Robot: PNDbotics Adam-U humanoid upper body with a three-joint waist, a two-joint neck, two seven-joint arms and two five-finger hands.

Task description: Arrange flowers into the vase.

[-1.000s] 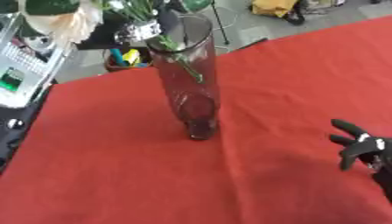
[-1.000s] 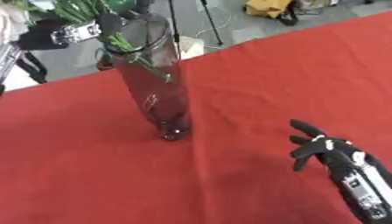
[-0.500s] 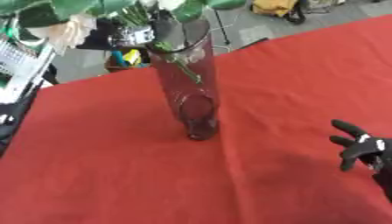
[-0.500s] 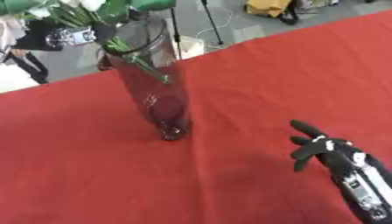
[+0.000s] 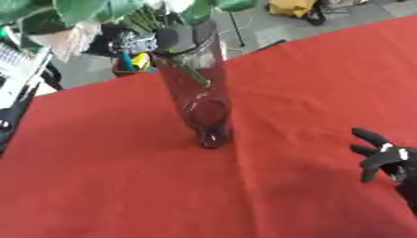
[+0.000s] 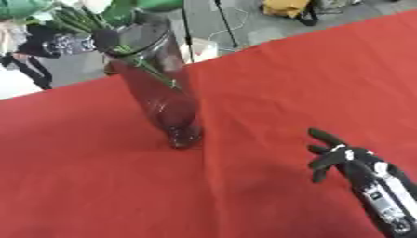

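A tall clear glass vase (image 5: 199,97) stands on the red cloth (image 5: 114,186) left of centre. A bunch of flowers (image 5: 77,18) with green leaves and pale blossoms hangs over its mouth. The green stems (image 5: 189,69) slant down inside the glass. My left hand (image 5: 138,41), black and silver, shows behind the vase rim at the stems, half hidden by leaves, with a dark finger (image 5: 173,37) against them. My right hand (image 6: 338,155) rests at the lower right, fingers spread, holding nothing.
Beyond the table's far edge lie a grey floor, stand legs (image 5: 238,25), a yellow bag (image 5: 293,7) and colourful clutter (image 5: 134,62). Equipment (image 5: 12,69) stands at the far left. A crease runs through the cloth to the right of the vase.
The bunch of flowers has shifted a little over the vase mouth, my left hand moving with it. The right hand has stayed put.
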